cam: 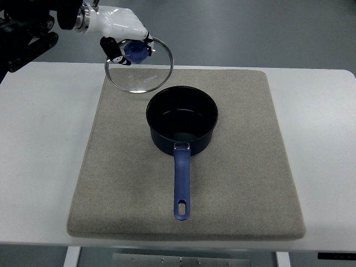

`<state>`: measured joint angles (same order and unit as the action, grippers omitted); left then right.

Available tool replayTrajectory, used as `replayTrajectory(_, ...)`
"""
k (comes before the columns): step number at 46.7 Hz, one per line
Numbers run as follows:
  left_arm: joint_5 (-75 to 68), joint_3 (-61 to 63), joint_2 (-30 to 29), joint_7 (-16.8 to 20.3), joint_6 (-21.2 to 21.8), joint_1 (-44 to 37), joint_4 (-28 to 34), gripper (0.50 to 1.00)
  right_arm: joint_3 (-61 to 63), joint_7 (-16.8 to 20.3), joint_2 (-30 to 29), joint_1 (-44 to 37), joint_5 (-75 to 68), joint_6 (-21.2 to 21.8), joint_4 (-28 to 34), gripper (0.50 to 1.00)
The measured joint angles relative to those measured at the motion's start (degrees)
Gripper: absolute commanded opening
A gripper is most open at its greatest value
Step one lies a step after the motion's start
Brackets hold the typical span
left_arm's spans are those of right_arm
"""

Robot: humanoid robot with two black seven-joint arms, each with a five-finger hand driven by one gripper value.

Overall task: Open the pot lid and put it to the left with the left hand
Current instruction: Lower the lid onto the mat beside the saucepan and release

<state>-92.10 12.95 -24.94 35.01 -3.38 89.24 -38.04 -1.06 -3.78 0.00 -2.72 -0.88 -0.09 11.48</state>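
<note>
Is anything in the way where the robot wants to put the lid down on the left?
Nothing visible is. The left hand holds the lid by its blue knob, lifted up and to the left of the pot. The mat and table on that side look bare.

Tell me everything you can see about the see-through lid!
The lid is a round disc that looks like clear glass, with a thin shiny metal rim and a blue knob in the middle. It is off the pot and tilted, held up in the air by the left hand, whose black fingers grip the knob. It sits up and to the left of the open pot, over the far left corner of the grey mat. Only the hand touches it.
</note>
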Motion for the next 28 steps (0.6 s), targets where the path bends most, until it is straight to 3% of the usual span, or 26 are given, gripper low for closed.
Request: replayTrajectory(28, -0.12, 4.42, -4.08, -0.01, 0.29, -5.66, -7.19, 0.5, 0.0, 0.0, 0.0, 0.0, 0.0, 0.0, 0.0, 0.917)
